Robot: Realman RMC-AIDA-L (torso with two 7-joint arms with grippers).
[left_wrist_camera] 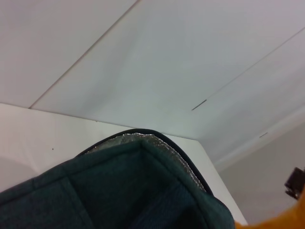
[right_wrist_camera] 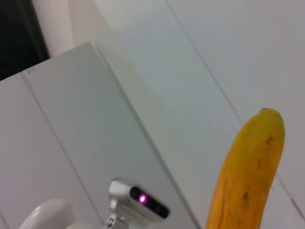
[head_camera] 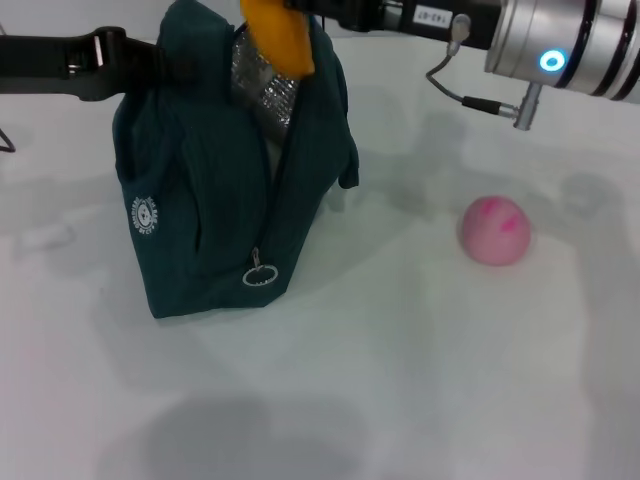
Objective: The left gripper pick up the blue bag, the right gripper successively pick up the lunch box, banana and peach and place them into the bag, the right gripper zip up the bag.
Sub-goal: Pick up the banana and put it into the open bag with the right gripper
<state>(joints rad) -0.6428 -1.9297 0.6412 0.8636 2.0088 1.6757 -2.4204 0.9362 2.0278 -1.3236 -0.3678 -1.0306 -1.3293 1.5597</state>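
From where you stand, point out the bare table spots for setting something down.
Bare: the wide front strip of table before the blue bag and peach, and the patch between those two. Crowded: over the bag's open mouth, where the banana hangs from the right arm and the left pincer holds the bag.

bag mouth: banana (head_camera: 278, 35) fills opening of blue bag (head_camera: 200, 200) | table right: only peach (head_camera: 494, 229)

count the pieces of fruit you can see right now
2. The banana hangs over the open top of the blue bag, at the right gripper's end. The peach lies on the table, to the bag's right. More may be hidden inside the bag.
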